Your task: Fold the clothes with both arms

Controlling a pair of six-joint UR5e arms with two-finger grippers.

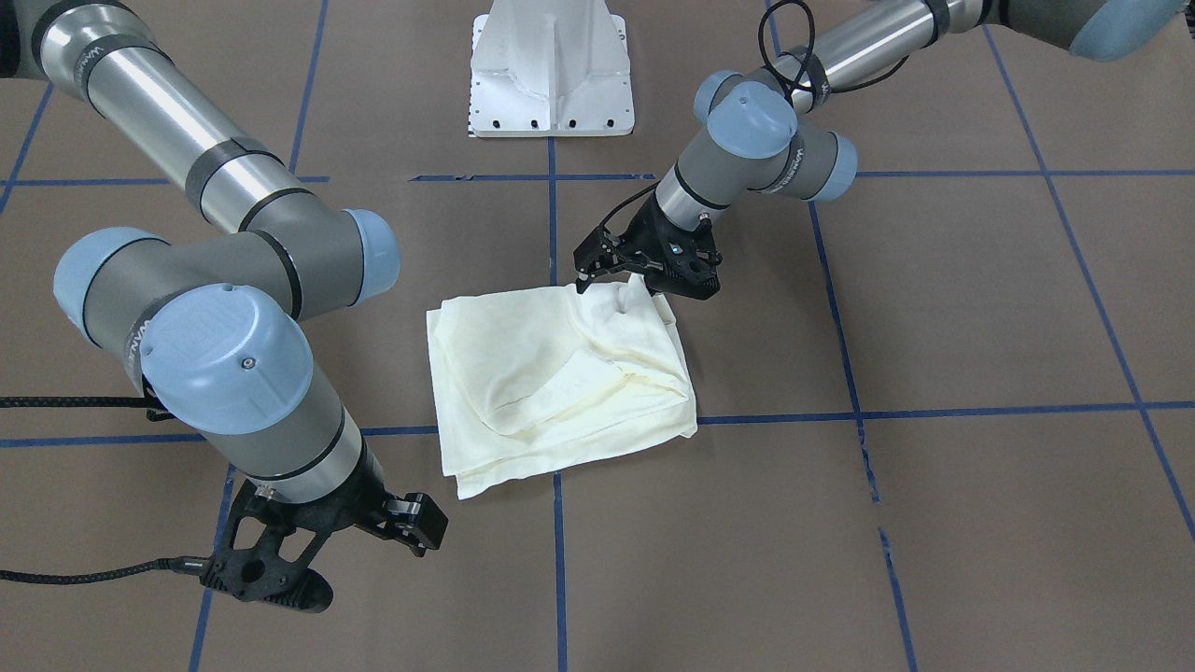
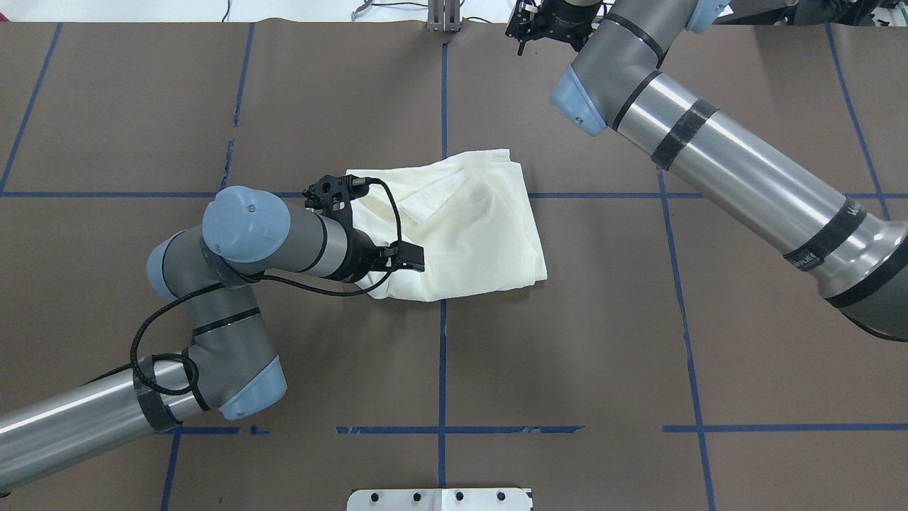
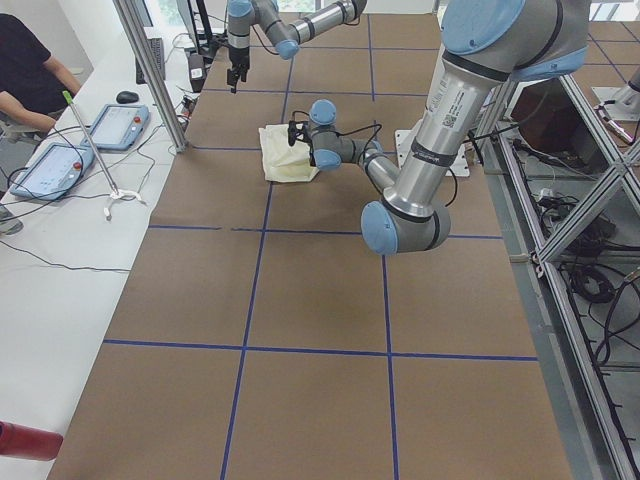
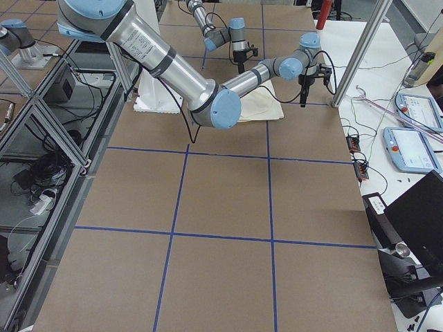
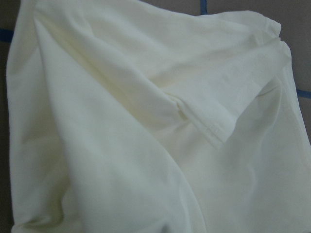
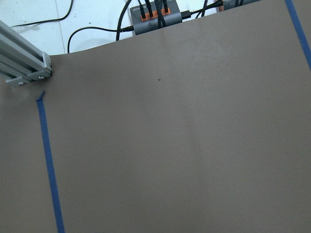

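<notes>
Brown table (image 2: 567, 355) under folded T-shirt (image 2: 468, 227) (cream)

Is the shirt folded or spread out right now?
Folded: the shirt lies as a compact layered rectangle, a sleeve cuff across the top, no print showing.

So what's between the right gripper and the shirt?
Only bare brown table cover crossed by a blue tape line lies between the right gripper and the shirt. The front-facing view shows it.
</notes>
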